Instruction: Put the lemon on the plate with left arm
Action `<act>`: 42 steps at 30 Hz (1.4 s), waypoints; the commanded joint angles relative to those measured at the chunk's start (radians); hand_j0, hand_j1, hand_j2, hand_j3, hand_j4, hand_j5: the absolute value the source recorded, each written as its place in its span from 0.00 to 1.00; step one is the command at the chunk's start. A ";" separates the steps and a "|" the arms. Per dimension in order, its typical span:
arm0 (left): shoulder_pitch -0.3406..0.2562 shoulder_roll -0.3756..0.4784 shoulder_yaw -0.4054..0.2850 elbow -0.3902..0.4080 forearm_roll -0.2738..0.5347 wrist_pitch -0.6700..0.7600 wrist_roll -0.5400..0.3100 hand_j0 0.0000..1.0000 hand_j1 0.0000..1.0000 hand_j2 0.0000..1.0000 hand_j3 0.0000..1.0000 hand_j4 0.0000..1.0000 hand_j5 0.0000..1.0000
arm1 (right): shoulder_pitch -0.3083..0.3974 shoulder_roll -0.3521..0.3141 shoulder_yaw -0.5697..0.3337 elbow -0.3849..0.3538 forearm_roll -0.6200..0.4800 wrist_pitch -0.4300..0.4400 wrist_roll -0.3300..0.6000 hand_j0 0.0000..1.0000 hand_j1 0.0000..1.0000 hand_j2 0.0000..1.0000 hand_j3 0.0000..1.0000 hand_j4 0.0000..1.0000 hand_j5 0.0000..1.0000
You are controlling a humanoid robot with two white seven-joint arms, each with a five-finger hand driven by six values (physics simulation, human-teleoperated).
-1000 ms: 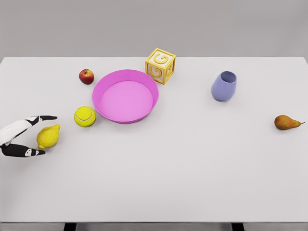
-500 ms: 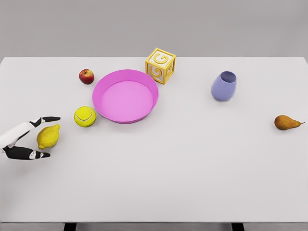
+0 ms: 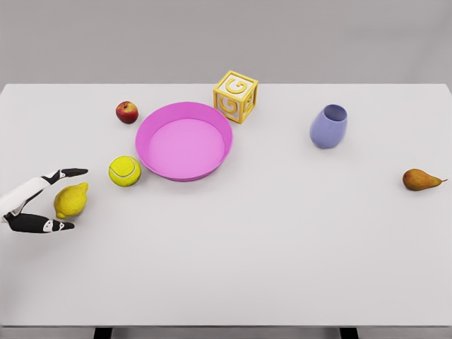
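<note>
**Mia:** In the head view, where was the lemon [image 3: 71, 200]?

**Sam:** It sat on the desk [image 3: 282, 240], far to the left. The left hand [image 3: 34, 203] was around it, with one finger above and one below.

**Mia:** Did the hand hold it?

**Sam:** Not that I could see. The fingers [image 3: 67, 172] were spread wide and had gaps to the lemon. The hand was open.

**Mia:** What had changed?

**Sam:** Very little. A second before, the hand was a bit further out. Then it slid in a little toward the lemon. The lemon had not moved at all.

**Mia:** So what did that mean?

**Sam:** I think the grab had not happened yet. The plate [image 3: 184, 140] was up and to the right, past the ball [image 3: 124, 171], and it was bare.

**Mia:** And the right hand?

**Sam:** It did not show.
</note>
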State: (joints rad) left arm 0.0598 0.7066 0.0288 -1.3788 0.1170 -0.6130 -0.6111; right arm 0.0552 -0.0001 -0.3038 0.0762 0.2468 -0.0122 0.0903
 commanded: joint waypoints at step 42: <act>-0.025 -0.004 -0.055 0.070 0.076 0.041 0.000 0.92 0.92 0.92 0.92 0.92 0.92 | -0.002 0.000 0.000 0.001 0.000 0.000 0.000 1.00 1.00 1.00 1.00 1.00 1.00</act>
State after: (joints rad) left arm 0.0353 0.7039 -0.0229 -1.3121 0.1873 -0.5728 -0.6111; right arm 0.0537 -0.0001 -0.3038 0.0760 0.2468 -0.0122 0.0903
